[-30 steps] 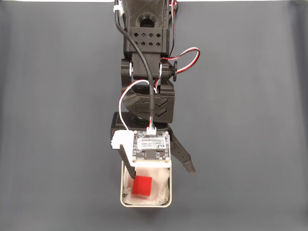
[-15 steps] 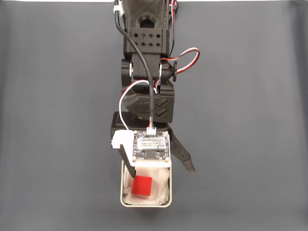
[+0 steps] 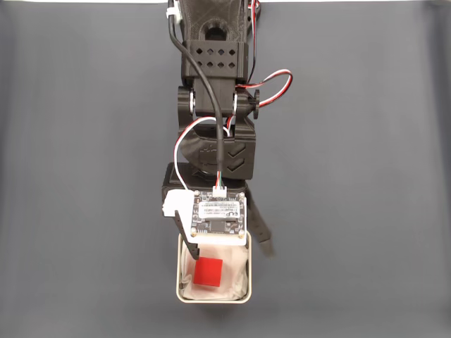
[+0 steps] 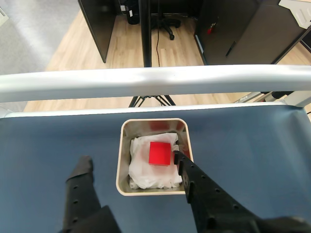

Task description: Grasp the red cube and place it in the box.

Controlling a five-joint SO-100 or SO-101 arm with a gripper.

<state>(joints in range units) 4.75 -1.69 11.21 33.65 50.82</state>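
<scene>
Sitting in the box on white paper: the red cube. Hanging over one box wall: one finger of the gripper. Lying bare all around: dark table.

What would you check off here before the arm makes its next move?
1. Cube inside the box: ok, it lies on the white paper lining.
2. Gripper let go of the cube: ok, it is open, no finger touching the cube.
3. Fingers clear of the box: not ok, in the wrist view one finger reaches over the box's rim; the other is outside.
4. Box upright on the table: ok.
5. Cables free along the arm: ok in the fixed view.
6. Height of the fingers above the rim: cannot tell.
</scene>
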